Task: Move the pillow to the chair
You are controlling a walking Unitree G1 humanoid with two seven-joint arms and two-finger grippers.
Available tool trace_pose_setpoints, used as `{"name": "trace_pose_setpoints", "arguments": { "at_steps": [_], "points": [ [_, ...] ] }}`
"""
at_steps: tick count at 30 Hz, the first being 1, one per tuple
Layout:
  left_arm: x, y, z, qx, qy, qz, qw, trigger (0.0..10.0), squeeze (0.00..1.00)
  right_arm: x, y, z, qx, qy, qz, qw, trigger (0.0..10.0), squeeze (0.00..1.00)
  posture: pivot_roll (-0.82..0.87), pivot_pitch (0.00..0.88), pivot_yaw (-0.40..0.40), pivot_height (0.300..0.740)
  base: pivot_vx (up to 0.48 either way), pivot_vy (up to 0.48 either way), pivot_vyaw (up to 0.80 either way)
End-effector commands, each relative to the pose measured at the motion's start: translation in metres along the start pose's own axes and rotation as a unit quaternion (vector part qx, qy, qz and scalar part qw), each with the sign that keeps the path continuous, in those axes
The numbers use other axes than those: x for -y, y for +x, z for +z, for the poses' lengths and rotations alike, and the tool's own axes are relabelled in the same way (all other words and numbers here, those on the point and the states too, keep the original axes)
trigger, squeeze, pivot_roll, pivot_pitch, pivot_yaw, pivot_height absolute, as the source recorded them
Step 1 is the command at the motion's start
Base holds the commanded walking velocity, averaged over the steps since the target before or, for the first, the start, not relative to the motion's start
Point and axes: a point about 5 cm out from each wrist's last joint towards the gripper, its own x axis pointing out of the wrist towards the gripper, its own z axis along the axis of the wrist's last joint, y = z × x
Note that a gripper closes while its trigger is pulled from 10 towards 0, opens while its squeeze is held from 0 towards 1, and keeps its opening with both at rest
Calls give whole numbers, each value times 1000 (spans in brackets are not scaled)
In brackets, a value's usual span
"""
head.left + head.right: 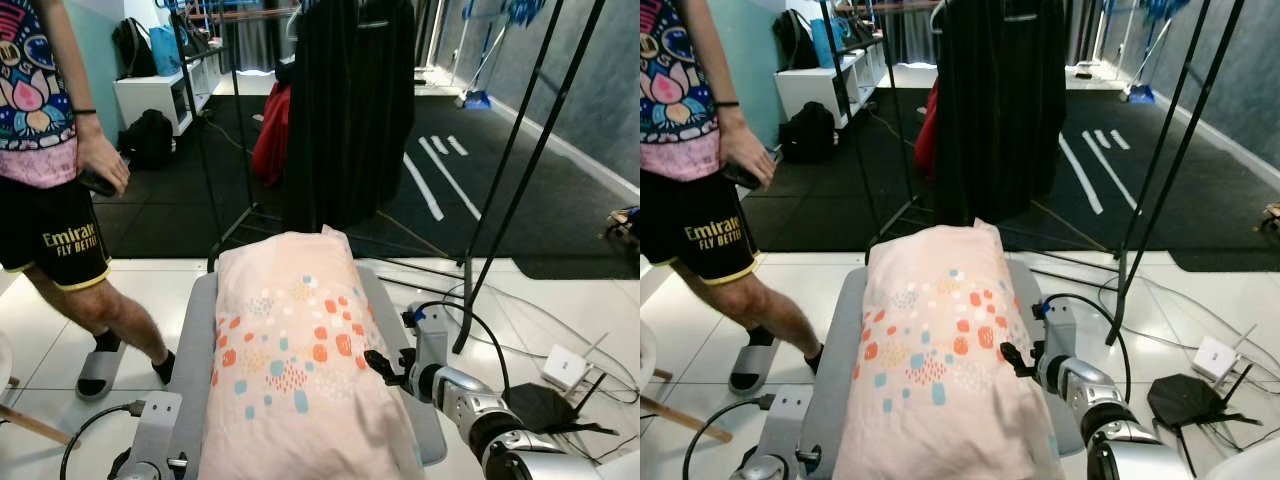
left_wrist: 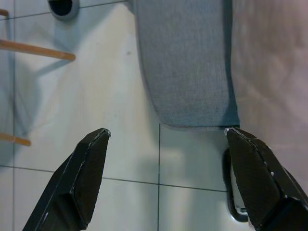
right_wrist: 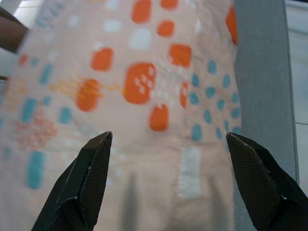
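A pale pink pillow (image 1: 290,350) with orange and teal spots lies lengthwise on a grey padded chair (image 1: 195,340) right in front of me. My right gripper (image 1: 380,362) is at the pillow's right edge. Its fingers are open in the right wrist view, and the spotted pillow (image 3: 144,96) lies just ahead between them with nothing held. My left gripper (image 2: 166,178) is open too, above the white tiles beside the grey chair edge (image 2: 187,72). The left arm (image 1: 150,440) is low at the chair's left side.
A person (image 1: 50,150) in black shorts and slides stands close on the left. Behind the chair stands a rack of black clothes (image 1: 345,110) with a red garment (image 1: 272,135). Slanted black poles (image 1: 500,200), cables and a white box (image 1: 565,365) lie on the right. A wooden leg (image 1: 30,425) is at lower left.
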Motion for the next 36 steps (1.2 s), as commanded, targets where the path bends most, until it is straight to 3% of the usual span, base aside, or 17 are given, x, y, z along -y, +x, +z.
{"name": "trace_pose_setpoints", "arguments": {
  "at_steps": [1,6,15,27,33,36],
  "points": [
    [0,0,-1,-1,2,-2,1000,10000,0,3,-1,-2,-11,-3,-12,1000,10000,0,-94,47,-37,590,0,0,0],
    [-1,0,-1,-1,5,-2,1000,10000,0,6,-2,-4,-19,-11,-29,999,10000,0,-86,58,-34,575,0,0,0],
    [-5,0,-4,-2,11,0,1000,10000,0,-1,0,-2,2,36,2,999,10000,0,-60,94,-14,545,0,0,0],
    [-15,-2,-14,-1,16,3,1000,10000,0,-2,0,-14,-18,49,-1,999,10000,0,1,157,36,515,0,0,0],
    [-31,-6,-30,0,18,12,1000,10000,0,-6,2,-5,20,100,14,995,10000,0,50,195,67,501,0,0,0],
    [-31,-6,-30,0,18,12,1000,10000,0,-6,2,-5,20,100,14,995,10000,0,50,195,67,501,0,0,0]
  ]
}}
